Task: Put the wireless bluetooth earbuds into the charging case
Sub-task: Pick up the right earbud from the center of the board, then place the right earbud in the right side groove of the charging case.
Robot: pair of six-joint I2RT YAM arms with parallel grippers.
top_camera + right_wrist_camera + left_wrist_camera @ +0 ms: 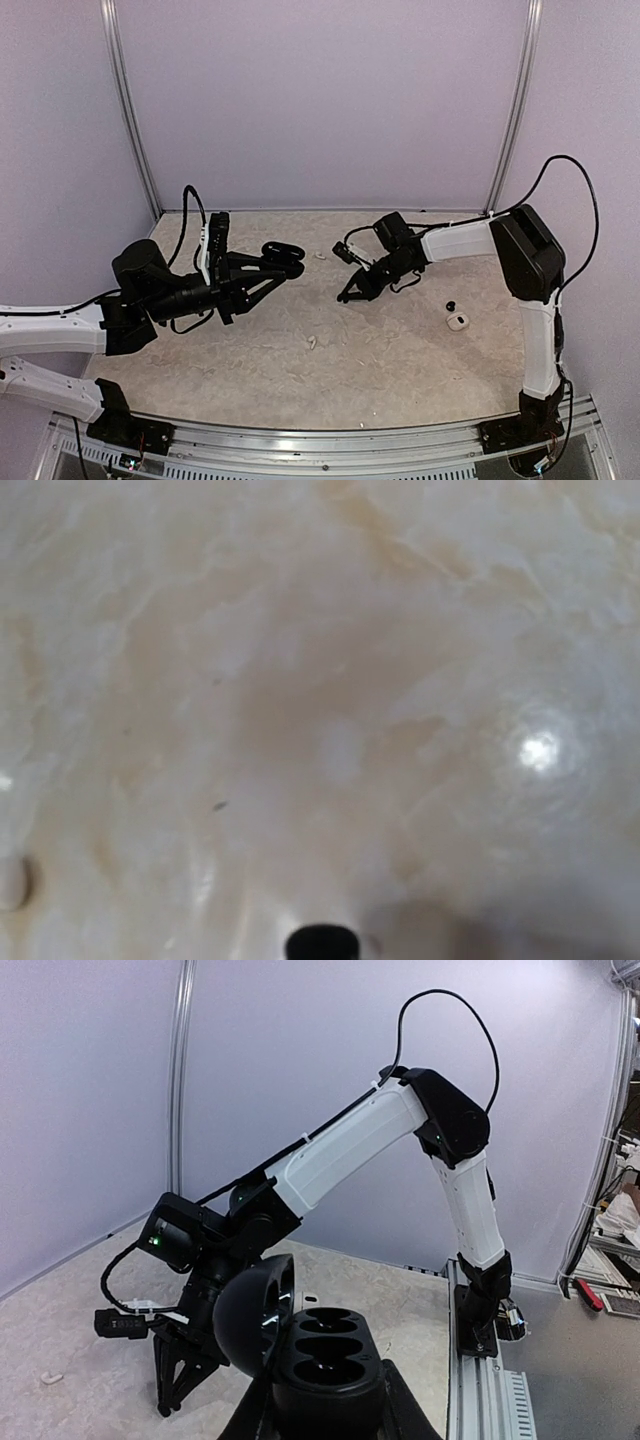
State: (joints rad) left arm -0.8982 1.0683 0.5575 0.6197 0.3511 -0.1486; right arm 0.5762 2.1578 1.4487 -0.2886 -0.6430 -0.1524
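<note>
Left wrist view: the left gripper grasps the charging case, lid open and sockets up for loading. Beyond, the right gripper is clenched, tips down on the counter, probably picking. A white earbud lies loose beside it.

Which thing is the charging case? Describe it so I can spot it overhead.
From the lower-left corner, follow the white arm to the left hand. Clamped in it is the black charging case, lid flipped open. It is dark and rounded, far bigger than the white earbud on the table just right of it.
</note>
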